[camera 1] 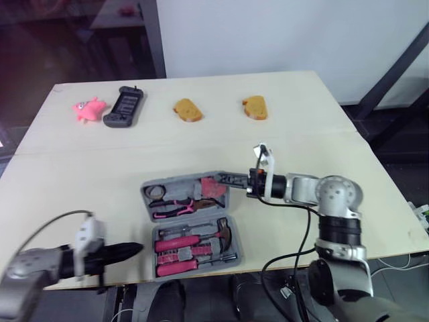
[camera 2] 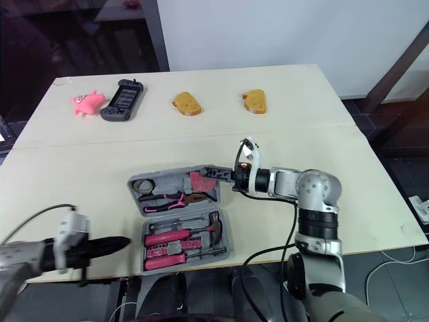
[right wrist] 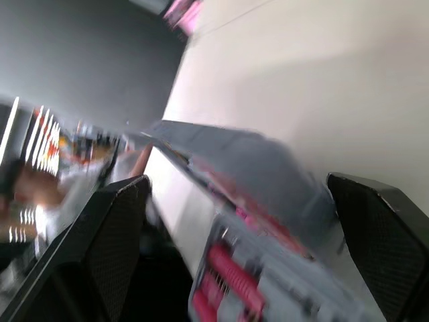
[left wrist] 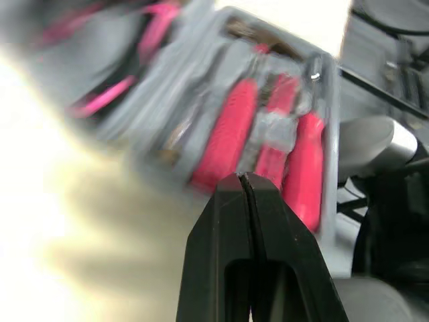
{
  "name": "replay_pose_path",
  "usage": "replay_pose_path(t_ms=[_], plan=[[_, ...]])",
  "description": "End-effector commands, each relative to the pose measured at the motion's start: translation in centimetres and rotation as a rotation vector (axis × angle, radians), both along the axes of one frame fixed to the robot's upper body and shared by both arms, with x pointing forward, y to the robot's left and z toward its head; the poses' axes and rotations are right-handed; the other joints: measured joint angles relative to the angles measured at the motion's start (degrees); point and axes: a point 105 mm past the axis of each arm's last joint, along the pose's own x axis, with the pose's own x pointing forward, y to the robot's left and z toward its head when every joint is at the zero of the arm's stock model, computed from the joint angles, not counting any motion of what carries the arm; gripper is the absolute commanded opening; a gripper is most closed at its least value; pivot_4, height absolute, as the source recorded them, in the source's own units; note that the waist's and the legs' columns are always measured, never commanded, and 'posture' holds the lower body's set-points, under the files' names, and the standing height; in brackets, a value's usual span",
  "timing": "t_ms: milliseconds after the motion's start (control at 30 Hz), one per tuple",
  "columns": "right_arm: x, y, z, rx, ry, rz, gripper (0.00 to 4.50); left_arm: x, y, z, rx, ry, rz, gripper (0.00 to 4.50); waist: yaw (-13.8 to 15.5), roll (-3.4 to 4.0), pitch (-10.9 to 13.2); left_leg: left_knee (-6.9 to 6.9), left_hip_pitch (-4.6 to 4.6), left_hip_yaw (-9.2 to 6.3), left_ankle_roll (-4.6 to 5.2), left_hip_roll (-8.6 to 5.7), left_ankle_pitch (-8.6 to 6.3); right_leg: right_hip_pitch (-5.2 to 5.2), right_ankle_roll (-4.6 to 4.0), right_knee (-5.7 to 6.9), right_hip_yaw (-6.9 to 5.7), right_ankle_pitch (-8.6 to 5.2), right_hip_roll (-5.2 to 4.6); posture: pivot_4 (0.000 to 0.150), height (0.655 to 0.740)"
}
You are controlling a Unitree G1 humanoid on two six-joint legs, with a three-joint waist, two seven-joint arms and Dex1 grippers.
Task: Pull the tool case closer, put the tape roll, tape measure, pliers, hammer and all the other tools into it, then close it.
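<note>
The grey tool case point(camera 1: 145, 194) lies open near the table's front edge. Its far half holds a tape roll point(camera 1: 156, 191), pink-handled pliers point(camera 1: 175, 206) and a red tool point(camera 1: 213, 188). In the near half lie a hammer point(camera 1: 224, 231) and pink-handled screwdrivers point(camera 1: 177, 243). My right gripper point(camera 1: 224, 179) is at the far half's right edge, open, and the right wrist view shows its fingers point(right wrist: 114, 255) astride the case's raised grey edge point(right wrist: 268, 168). My left gripper point(camera 1: 134, 249) is shut and empty, just left of the near half by the front edge, pointing at the case point(left wrist: 268, 100).
Along the far side of the table lie a pink toy point(camera 1: 89, 109), a black game controller point(camera 1: 123, 107) and two pieces of bread point(camera 1: 188, 109) point(camera 1: 255, 107). Bare tabletop point(camera 1: 80, 181) lies left of the case.
</note>
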Motion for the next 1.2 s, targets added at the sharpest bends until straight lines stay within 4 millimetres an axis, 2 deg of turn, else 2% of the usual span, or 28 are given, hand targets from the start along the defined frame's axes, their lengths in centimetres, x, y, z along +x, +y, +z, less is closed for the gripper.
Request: replay_pose_path(t_ms=[33, 167, 267, 367, 567, 700, 767, 967, 1200], plan=[[-4.8, 1.2, 2.3, 0.014, -0.131, 0.227, 4.47, 0.0, 1.9, 1.9, 0.029, -0.051, 0.038, 0.0, 0.2, 0.08, 0.0, -0.03, 0.01, 0.0, 0.0, 0.0, 0.0, 0.0, -0.01, 0.0, -0.03, -0.02, 0.0, 0.15, 0.74], [-8.7, 0.4, 2.0, -0.068, -0.187, 0.342, 4.47, 1.0, 1.6, 3.1, 0.034, -0.104, 0.039, 0.0, 0.6, -0.03, 0.1, -0.07, 0.01, -0.03, 0.0, -0.01, 0.0, 0.04, -0.03, -0.03, -0.1, -0.03, -0.02, 0.15, 0.74], [-9.8, -0.8, 2.2, -0.127, -0.247, 0.349, 4.47, 1.4, 0.4, 4.0, -0.002, -0.137, 0.011, 0.0, 1.2, -0.09, 0.1, 0.11, 0.01, 0.03, -0.02, -0.03, 0.0, 0.09, -0.06, -0.07, -0.06, -0.04, -0.08, 0.15, 0.74], [-9.3, -2.1, 2.6, -0.223, -0.384, 0.269, 4.47, 1.1, -0.4, 4.5, -0.022, -0.151, -0.019, 0.0, 1.4, -0.16, 0.1, 0.18, 0.04, 0.08, -0.02, -0.02, 0.0, 0.1, -0.21, -0.08, -0.01, -0.12, -0.07, 0.15, 0.74], [-8.1, -5.8, 3.9, -0.314, -0.695, 0.093, 4.47, 0.3, 0.0, 4.4, 0.01, -0.136, -0.032, 0.0, 1.8, -0.37, 0.2, 0.17, 0.08, 0.08, -0.02, -0.02, 0.0, 0.14, -0.09, -0.08, -0.02, -0.1, -0.04, 0.15, 0.74], [-7.7, -9.8, 2.6, -0.479, -0.744, 0.046, 4.47, 0.5, 0.8, 5.3, 0.065, -0.174, -0.007, 0.0, 2.0, -0.67, 0.4, 0.21, 0.1, 0.09, -0.02, -0.02, 0.0, 0.21, -0.11, -0.1, -0.02, -0.12, -0.06, 0.15, 0.74], [-7.7, -11.2, 2.4, -0.514, -0.759, 0.037, 4.47, 0.8, 1.2, 5.8, 0.085, -0.188, 0.024, 0.0, 2.0, -0.75, 0.4, 0.33, 0.1, 0.09, -0.02, -0.02, 0.0, 0.27, -0.17, -0.1, -0.02, -0.14, -0.06, 0.15, 0.74], [-7.8, -13.0, 1.6, -0.547, -0.773, 0.035, 4.47, 1.4, 1.9, 6.6, 0.11, -0.218, 0.057, 0.0, 1.8, -0.81, 0.5, 0.59, 0.29, 0.09, -0.02, -0.02, 0.0, 0.57, -0.26, -0.09, 0.01, -0.12, -0.07, 0.15, 0.74], [-7.7, -13.1, 0.5, -0.547, -0.769, 0.055, 4.47, 1.7, 2.0, 6.9, 0.121, -0.225, 0.055, 0.0, 1.9, -0.82, 0.5, 0.58, 0.28, 0.09, -0.02, -0.02, 0.0, 0.58, -0.24, -0.09, 0.01, -0.12, -0.08, 0.15, 0.74]])
